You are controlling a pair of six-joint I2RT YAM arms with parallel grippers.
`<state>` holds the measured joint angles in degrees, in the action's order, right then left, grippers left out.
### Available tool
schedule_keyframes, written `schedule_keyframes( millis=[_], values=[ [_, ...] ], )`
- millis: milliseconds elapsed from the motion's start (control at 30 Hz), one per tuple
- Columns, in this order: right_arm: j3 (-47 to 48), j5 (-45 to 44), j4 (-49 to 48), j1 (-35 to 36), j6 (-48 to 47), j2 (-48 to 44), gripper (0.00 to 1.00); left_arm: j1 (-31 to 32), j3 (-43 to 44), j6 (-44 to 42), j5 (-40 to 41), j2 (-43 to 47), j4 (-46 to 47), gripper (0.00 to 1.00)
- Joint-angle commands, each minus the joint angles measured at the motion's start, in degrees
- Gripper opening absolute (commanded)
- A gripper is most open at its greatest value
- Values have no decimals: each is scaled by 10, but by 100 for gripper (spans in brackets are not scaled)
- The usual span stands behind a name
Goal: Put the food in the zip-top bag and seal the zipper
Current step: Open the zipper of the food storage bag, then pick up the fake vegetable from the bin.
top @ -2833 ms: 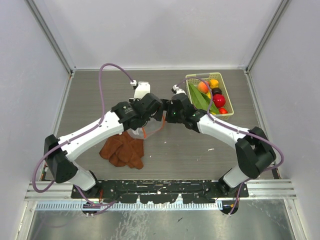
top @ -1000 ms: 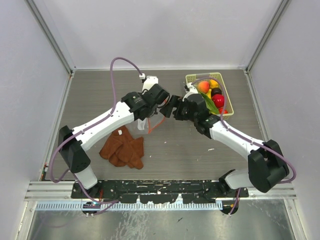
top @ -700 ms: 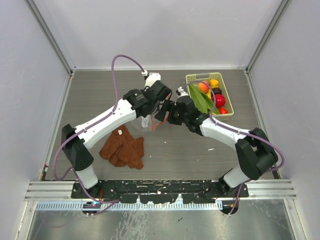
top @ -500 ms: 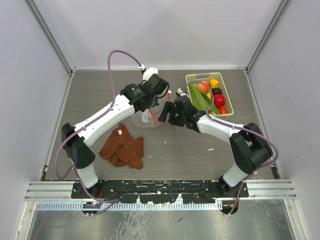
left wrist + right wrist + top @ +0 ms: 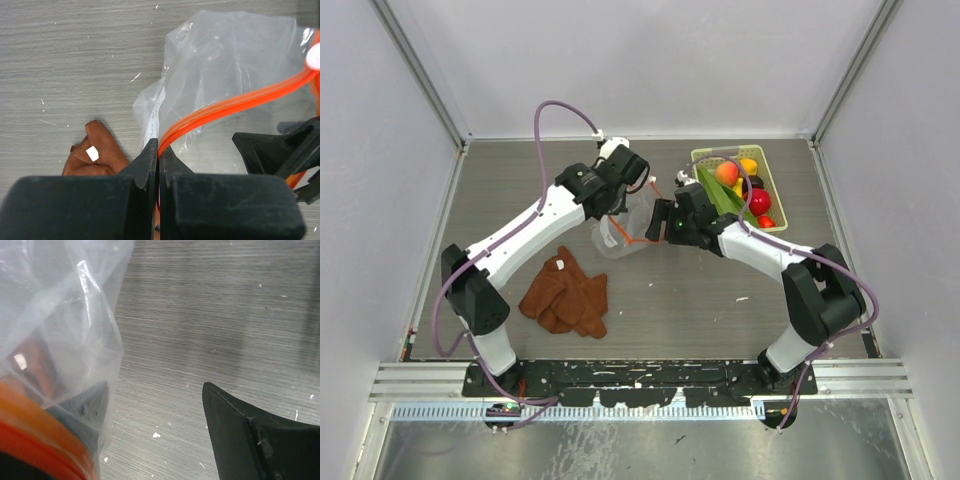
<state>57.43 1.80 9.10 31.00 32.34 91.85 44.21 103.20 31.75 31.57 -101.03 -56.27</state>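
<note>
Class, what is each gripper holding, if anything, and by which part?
The left gripper pinches the zip-top bag by the orange-red zipper along its mouth. The right gripper stands open beside the bag, holding nothing.

Clear wrinkly zip-top bag (image 5: 615,238) sags beneath its taut orange-red zipper (image 5: 240,100); the colourful food (image 5: 757,201) lies piled nearby.

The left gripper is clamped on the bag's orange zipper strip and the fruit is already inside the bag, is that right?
Not quite. The left gripper is clamped on the zipper of the zip-top bag, but the food is not inside the bag. The top external view shows it lying in the pale green basket.
</note>
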Motion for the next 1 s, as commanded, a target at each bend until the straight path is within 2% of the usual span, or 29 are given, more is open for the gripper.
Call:
schedule_keyframes(
  millis=[0,300,567,767,967],
  values=[
    [29,43,-21,-2,-36,-41,81,-5,-6,-19,1,10,10,0],
    [30,89,-28,-9,-75,-132,87,-5,25,-26,-18,-6,-7,0],
    [47,69,24,-59,-135,-201,91,-5,74,-30,27,-35,-51,0],
    [52,32,43,-126,-167,-198,92,-5,68,-33,43,-27,-40,0],
    [70,-27,43,-187,-201,-149,91,-5,55,-49,55,-22,-21,0]
  ],
)
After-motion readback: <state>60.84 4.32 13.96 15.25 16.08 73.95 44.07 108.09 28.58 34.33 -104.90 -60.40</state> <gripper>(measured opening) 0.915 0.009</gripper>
